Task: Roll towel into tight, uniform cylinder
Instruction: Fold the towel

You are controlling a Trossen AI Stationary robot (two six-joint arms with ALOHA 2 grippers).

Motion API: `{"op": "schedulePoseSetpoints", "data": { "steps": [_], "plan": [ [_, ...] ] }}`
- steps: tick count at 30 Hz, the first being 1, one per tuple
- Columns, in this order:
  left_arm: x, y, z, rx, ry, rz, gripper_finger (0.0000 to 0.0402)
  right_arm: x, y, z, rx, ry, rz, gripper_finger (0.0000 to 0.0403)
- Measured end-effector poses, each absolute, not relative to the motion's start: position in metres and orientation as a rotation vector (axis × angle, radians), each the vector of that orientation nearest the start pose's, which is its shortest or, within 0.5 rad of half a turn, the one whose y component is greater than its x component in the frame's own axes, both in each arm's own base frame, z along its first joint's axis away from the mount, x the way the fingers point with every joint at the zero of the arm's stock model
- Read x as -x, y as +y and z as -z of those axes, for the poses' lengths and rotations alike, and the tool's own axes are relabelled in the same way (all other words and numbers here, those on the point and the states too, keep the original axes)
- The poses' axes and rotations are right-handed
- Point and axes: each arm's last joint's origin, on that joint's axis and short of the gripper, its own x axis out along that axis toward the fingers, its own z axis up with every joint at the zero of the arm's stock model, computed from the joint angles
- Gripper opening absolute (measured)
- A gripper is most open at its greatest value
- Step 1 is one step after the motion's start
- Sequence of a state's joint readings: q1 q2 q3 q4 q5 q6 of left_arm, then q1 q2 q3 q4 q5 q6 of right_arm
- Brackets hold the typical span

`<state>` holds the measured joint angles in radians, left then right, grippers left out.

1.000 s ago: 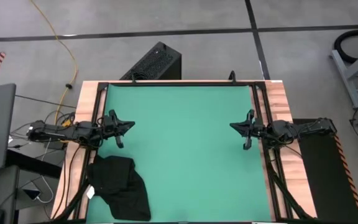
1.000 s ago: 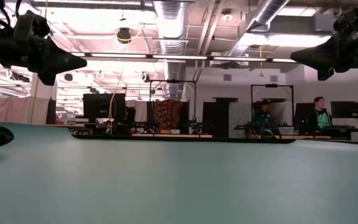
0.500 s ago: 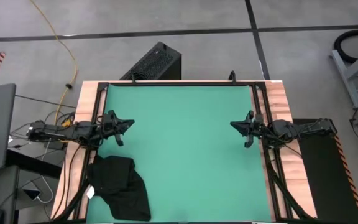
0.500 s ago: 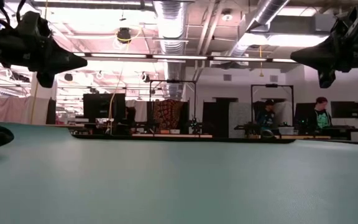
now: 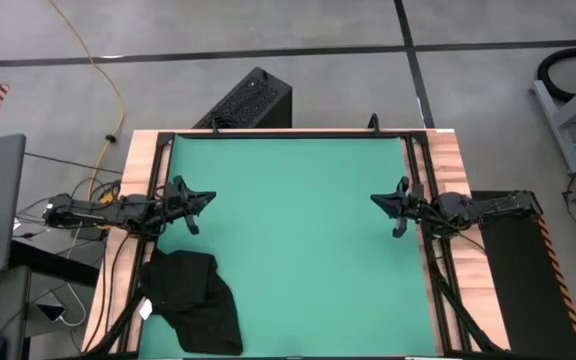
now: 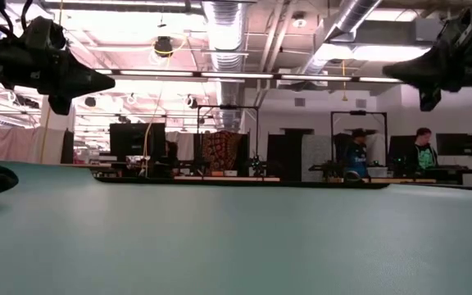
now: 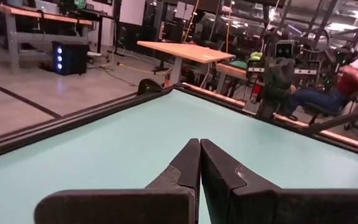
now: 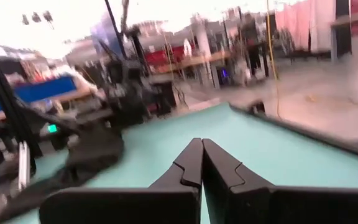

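Towel [image 5: 196, 312] is seen crumpled and unrolled on the green mat [image 5: 298, 240], near the left hand [image 5: 204, 198] and toward the worktop's [image 5: 450, 165] front edge, untouched. Both hands are held above the mat, fingers pressed together, empty; the right hand [image 5: 378, 202] is well apart from the towel.

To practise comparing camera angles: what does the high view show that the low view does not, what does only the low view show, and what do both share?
Only the high view shows the towel's crumpled outline near the mat's corner below the left gripper, and the yellow cable on the floor. Only the low view shows the room behind, with seated people at desks. Both show the green mat, the shut left gripper and the shut right gripper above it.
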<state>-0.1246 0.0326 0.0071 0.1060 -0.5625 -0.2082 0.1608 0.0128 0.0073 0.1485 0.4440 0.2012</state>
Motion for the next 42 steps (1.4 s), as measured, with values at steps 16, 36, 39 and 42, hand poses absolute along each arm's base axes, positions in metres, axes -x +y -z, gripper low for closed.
{"op": "schedulePoseSetpoints", "data": {
  "steps": [16, 36, 39, 42],
  "plan": [
    [-0.087, -0.006, -0.253, 0.244, -0.3, -0.011, 0.0066, -0.108, 0.011, -0.268, 0.044, -0.251, 0.119, 0.0143],
    [-0.158, -0.074, -0.321, 0.047, 0.523, 0.169, 0.0105, -0.266, 0.056, -0.245, 0.218, 0.144, 0.036, 0.0222],
    [-0.151, -0.076, -0.343, 0.013, 0.48, 0.138, 0.0105, -0.308, 0.075, -0.25, 0.299, 0.143, 0.0, 0.0221],
    [-0.142, -0.073, -0.359, 0.001, 0.445, 0.089, 0.0105, -0.345, 0.093, -0.241, 0.408, 0.194, -0.042, 0.0221]
  ]
}}
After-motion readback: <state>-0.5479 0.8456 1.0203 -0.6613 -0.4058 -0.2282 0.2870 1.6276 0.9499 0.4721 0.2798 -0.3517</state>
